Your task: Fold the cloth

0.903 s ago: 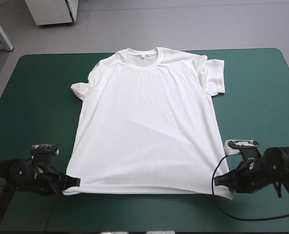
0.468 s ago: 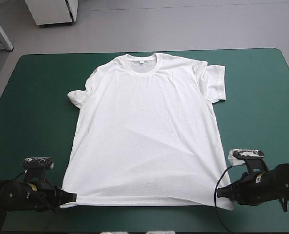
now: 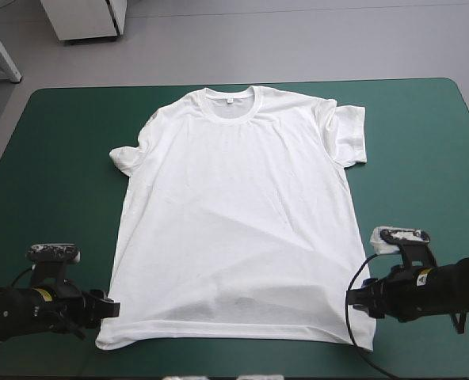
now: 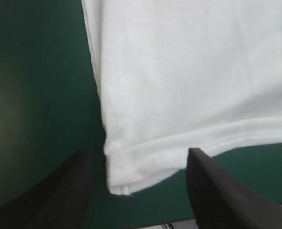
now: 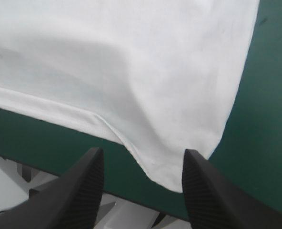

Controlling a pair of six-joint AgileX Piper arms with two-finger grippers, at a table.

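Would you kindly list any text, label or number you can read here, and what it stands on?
No text can be read.
The T-shirt has a small neck label inside its collar, too small to read.
Both wrist views show only plain white cloth and teal-green cover.

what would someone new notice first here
A white T-shirt lies spread flat across the middle of the teal-green table, its collar toward the far edge. Near the table's near edge, the left gripper and the right gripper hover above the shirt's two hem corners, jaws open, a corner lying below each pair.
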